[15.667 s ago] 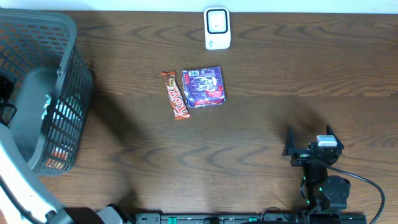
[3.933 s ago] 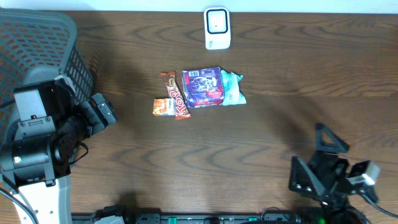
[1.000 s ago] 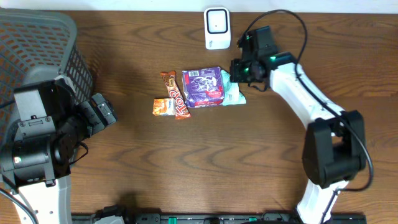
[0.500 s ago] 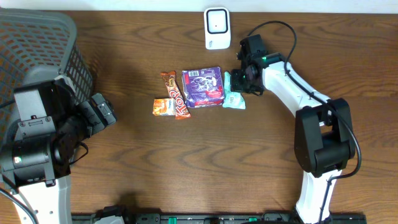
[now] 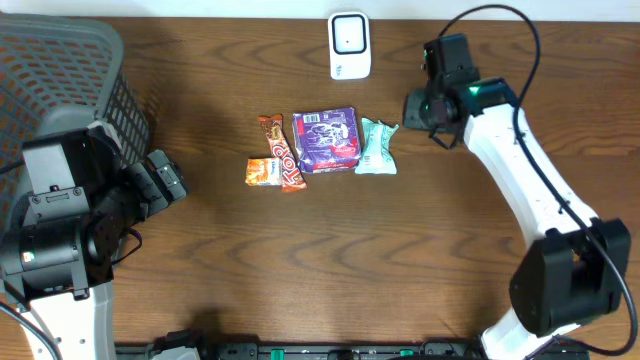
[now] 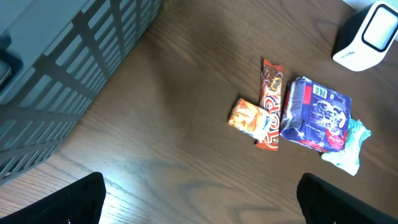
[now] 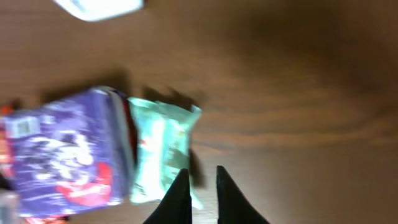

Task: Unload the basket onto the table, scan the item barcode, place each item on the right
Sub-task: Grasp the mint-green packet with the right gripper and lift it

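bare surface (image 5: 330, 260) wide open on the near side of the purple packet (image 5: 327, 140), teal packet (image 5: 377, 147) just beside its right edge, chocolate bar (image 5: 282, 152) and orange packet (image 5: 264, 172) crowding its left, scanner (image 5: 349, 45) behind it across a clear strip, right arm (image 5: 520, 170) crossing farther right, basket (image 5: 60, 50) far left

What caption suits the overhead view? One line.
Right tool beside the mint packet, rightmost of four snacks below the white scanner.

Right gripper (image 7: 202, 171): we see two dark fingers slightly parted, nothing between them.
Mint-green packet (image 7: 163, 152): flat on the wooden table (image 7: 298, 93), right beside the purple pack (image 7: 62, 152).
White device (image 7: 99, 7): cropped at top edge.
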`<state>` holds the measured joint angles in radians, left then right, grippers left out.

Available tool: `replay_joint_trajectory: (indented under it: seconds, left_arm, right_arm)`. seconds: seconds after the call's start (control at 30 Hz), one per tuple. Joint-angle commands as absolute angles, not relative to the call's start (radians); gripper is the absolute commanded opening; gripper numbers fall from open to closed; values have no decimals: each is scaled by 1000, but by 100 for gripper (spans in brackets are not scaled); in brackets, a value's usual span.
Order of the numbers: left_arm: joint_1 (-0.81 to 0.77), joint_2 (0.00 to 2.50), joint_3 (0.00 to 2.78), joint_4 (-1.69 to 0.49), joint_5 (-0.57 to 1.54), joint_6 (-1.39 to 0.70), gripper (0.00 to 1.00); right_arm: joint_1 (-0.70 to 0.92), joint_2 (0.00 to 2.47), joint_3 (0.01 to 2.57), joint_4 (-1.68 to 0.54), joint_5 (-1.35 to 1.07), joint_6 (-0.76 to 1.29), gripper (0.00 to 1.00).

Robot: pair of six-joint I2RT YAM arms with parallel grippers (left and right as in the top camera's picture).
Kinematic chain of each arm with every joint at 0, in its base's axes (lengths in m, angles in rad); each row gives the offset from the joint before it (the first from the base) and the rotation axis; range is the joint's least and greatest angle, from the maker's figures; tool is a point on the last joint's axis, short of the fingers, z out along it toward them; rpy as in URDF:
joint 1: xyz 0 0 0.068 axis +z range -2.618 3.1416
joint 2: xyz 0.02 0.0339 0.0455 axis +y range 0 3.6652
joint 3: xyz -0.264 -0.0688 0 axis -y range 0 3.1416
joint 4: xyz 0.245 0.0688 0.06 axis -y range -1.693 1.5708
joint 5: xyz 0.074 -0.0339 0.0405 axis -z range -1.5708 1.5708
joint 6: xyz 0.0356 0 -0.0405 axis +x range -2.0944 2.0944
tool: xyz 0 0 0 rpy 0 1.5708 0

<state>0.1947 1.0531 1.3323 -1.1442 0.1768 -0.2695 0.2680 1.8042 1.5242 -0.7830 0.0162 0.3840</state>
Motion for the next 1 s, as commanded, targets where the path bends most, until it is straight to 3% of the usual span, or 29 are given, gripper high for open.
replay_joint_trajectory:
  seconds: [0.0,0.27,0.6,0.97]
  left_arm:
    - [198,1053,1342,-1144,171,-274,98]
    - [198,1053,1342,-1144,171,-274,98]
    - [198,1053,1342,-1144,171,-274,98]
    - [198,1053,1342,-1144,171,-274,98]
  right_arm:
    - [299,1835,1526,-747,-65,393,12]
    - [379,1949,1525,-695,11,461,4]
    - [370,2160,1525,-708,25,464,1]
    - [311,2065,1525,-918,268,463,1]
